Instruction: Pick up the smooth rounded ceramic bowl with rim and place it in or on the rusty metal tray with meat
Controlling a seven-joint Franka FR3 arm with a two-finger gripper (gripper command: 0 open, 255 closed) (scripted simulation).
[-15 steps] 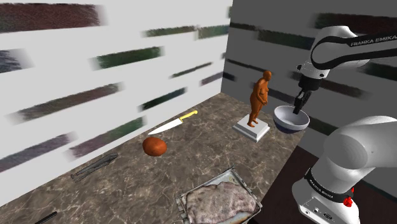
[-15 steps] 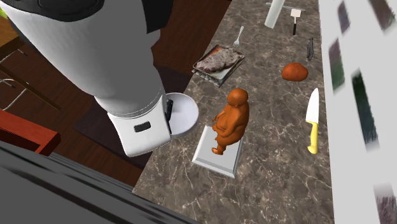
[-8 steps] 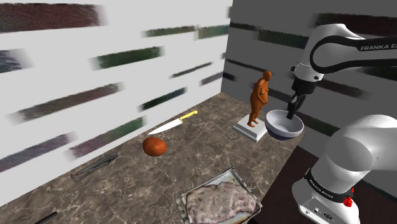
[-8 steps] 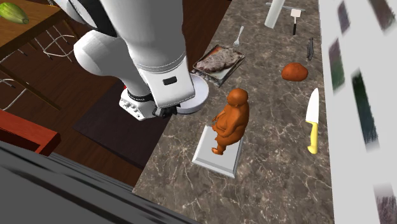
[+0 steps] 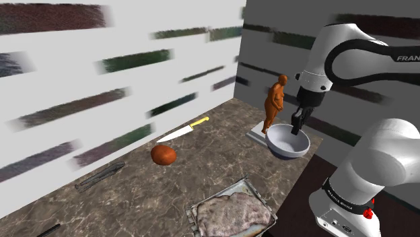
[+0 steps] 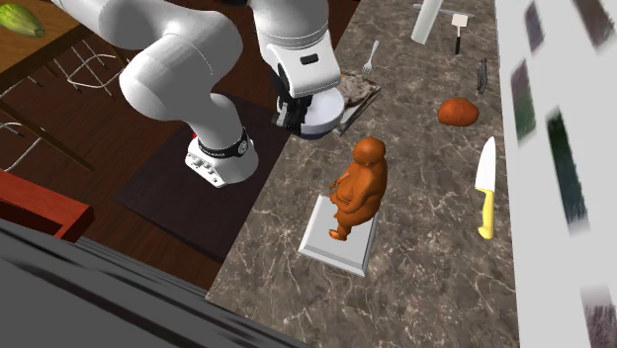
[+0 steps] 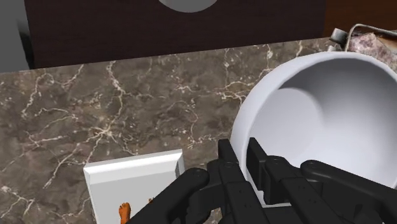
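Nearly over the tray: bowl pinched by its rim, target along the counter's edge

The black gripper (image 7: 243,158) is closed down to a narrow slit. Its fingers (image 7: 229,156) stand apart by no more than the wall of the white bowl (image 7: 321,105), one finger inside and one outside. They clamp the rim on the side nearest the hand. The bowl hangs from that pinch with its hollow facing up and nothing in it, clear of the marble counter (image 5: 202,168).

In the shoulder view the bowl hangs above the counter's edge on the stand's side. It is just beside the white plinth (image 5: 259,134) of the orange figurine (image 5: 274,101). The tray (image 5: 248,183) with its slab of meat (image 5: 232,214) sits along that same edge, at the view's bottom middle.

In the wrist view the tray's corner peeks out past the bowl's far rim, opposite the gripped side. From the gripper, then, the tray lies straight across the bowl. The second exterior view has the bowl overlapping the tray's near corner, which suggests the gap is small.

My judgement is that the coming move runs along the edge, away from the figurine, and then goes down. Held off-centre by the rim, the bowl could tip. It may also settle crooked on the lumpy meat.
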